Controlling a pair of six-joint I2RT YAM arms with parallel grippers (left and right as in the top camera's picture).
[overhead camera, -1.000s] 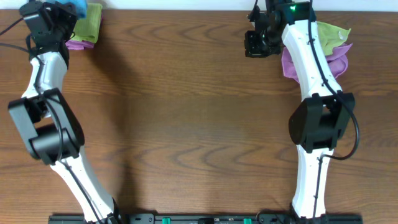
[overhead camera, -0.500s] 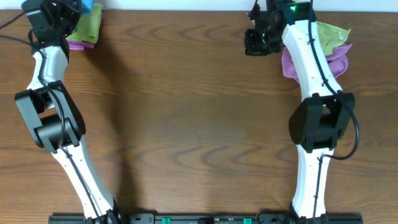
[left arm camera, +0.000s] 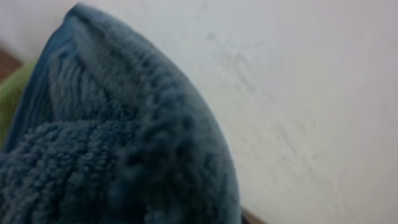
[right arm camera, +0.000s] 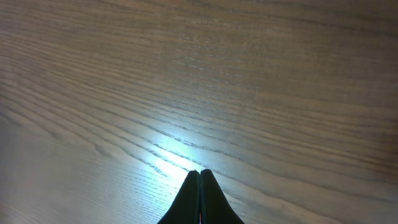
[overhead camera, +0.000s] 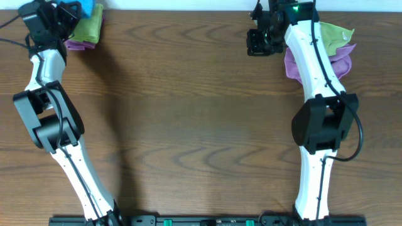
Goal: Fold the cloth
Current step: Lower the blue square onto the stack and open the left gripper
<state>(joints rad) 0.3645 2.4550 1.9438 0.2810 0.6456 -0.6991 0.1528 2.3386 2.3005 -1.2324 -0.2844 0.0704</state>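
Cloth (overhead camera: 88, 8) is bunched at the table's (overhead camera: 188, 113) far left corner, pinched in the closed left gripper (overhead camera: 70, 10). We see the right gripper (right arm camera: 199, 176) closed, empty, over the table's far right.

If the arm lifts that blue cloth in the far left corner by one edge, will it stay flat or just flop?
Probably flop: the cloth curves over in a soft rounded bunch in the left wrist view, so it likely drapes. Its fuzzy looped pile suggests it is light and grippy rather than slippery.
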